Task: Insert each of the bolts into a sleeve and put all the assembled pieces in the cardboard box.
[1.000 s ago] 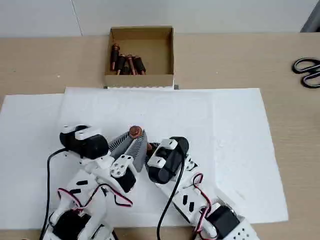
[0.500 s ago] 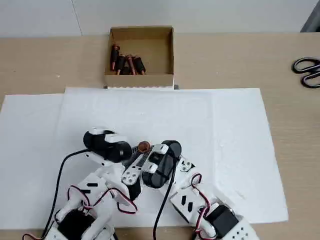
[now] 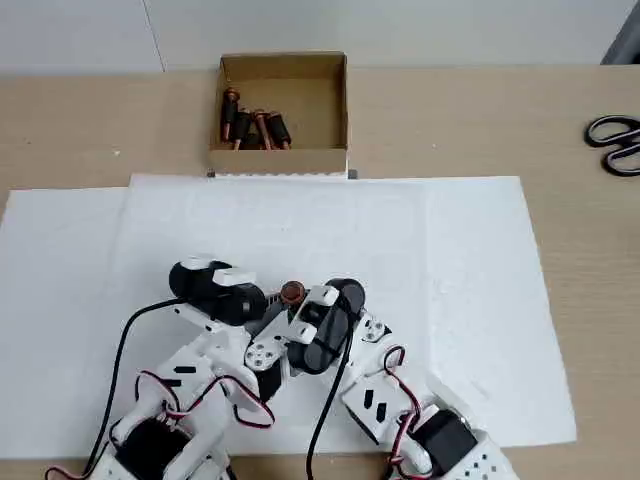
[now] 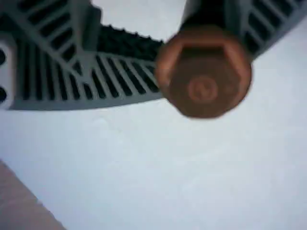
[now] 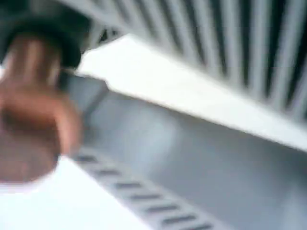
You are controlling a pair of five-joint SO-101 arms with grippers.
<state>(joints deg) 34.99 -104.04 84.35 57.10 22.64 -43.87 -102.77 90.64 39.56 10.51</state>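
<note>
Pinching the bolt [image 3: 292,292] at the tips of the left gripper [image 4: 201,52], pressed on it from two sides, as far as can be judged from the left wrist view. Copper head turned up, with a black sleeve [image 5: 45,28] seemingly already around the shank, just behind the head. Close against the right gripper [image 3: 303,303] on the other side; cannot tell whether spread or closed there.

Compared with one second ago, pulled back toward the arm bases and a little to the right, with both grippers drawn closer together. Almost no shift in the last half second. Probably means insertion finished or very near to it; left to do for this piece, only the carrying.

Far ahead of the grippers, well apart from them and slightly to the left, the box [image 3: 283,158]. Inside, in its left part, about four assembled pieces [image 3: 255,128] lying side by side; exact number hard to tell. Under the grippers, white paper [image 3: 450,260]; far off to the right, scissors [image 3: 615,143] on the table [image 3: 480,120].
</note>
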